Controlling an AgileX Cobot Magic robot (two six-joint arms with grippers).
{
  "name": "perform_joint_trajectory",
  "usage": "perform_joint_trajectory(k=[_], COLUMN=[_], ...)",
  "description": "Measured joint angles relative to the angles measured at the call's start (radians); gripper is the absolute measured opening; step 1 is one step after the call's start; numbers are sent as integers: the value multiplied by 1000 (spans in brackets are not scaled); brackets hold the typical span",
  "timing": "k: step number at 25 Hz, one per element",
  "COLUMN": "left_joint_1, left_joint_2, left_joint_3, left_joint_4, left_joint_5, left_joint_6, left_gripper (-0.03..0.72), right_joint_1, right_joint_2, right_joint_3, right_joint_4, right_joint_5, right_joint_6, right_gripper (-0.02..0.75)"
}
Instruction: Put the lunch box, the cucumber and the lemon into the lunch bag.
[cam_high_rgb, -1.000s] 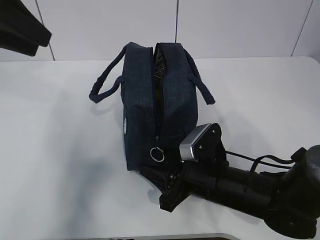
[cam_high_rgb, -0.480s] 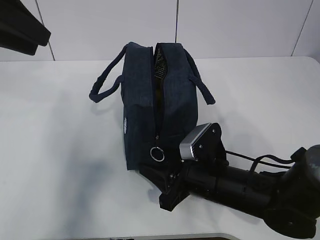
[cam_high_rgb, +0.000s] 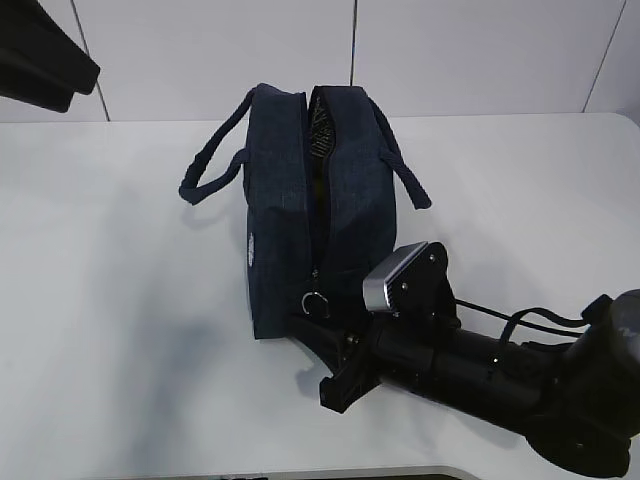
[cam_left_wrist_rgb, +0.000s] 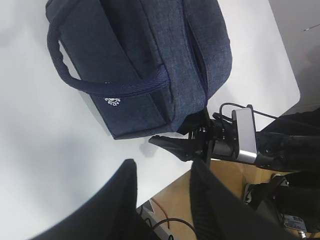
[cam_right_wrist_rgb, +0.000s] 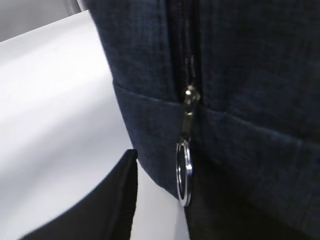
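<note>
The dark navy lunch bag (cam_high_rgb: 310, 215) stands on the white table, its top zip partly open at the far end, where silver lining shows. Its metal ring pull (cam_high_rgb: 316, 303) hangs at the near end and shows in the right wrist view (cam_right_wrist_rgb: 184, 175). My right gripper (cam_high_rgb: 312, 328) is partly open at that near end, with the ring hanging between its fingers (cam_right_wrist_rgb: 165, 200), close to the right one. My left gripper (cam_left_wrist_rgb: 162, 172) is open and empty, held high to the left of the bag (cam_left_wrist_rgb: 150, 60). The lunch box, the cucumber and the lemon are out of sight.
The bag's two padded handles (cam_high_rgb: 205, 170) stick out to either side. The white table (cam_high_rgb: 110, 300) ends in a front edge just below my right arm (cam_high_rgb: 480, 375). Beyond that edge the left wrist view shows a wooden floor with cables (cam_left_wrist_rgb: 170, 215).
My right gripper has closed partway at the bag's near end, so the ring pull now sits between its fingers. The bag and left arm have not moved.
</note>
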Motion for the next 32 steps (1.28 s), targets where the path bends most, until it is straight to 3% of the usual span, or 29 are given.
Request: perform_joint_trajectory(k=[5,11,17,20,32], left_joint_1=[-21,-155,-266,-294,-299], left_joint_2=[0,0,0,0,0], left_joint_3=[0,0,0,0,215], left_joint_4=[25,96,274,311,337], left_joint_5=[0,0,5,5,3], left_joint_6=[-4,-10,-103,-121,-134], left_gripper=[239,239,237,237,242], right_joint_1=[0,0,0,0,0], right_joint_2=[0,0,0,-7,-108], right_joint_3=[0,0,14,38,82], right_joint_4=[9,17,19,21,27], right_joint_5=[0,0,-1,-2,-2], right_joint_6=[0,4,13,13,15], right_gripper=[191,9,6,6,6])
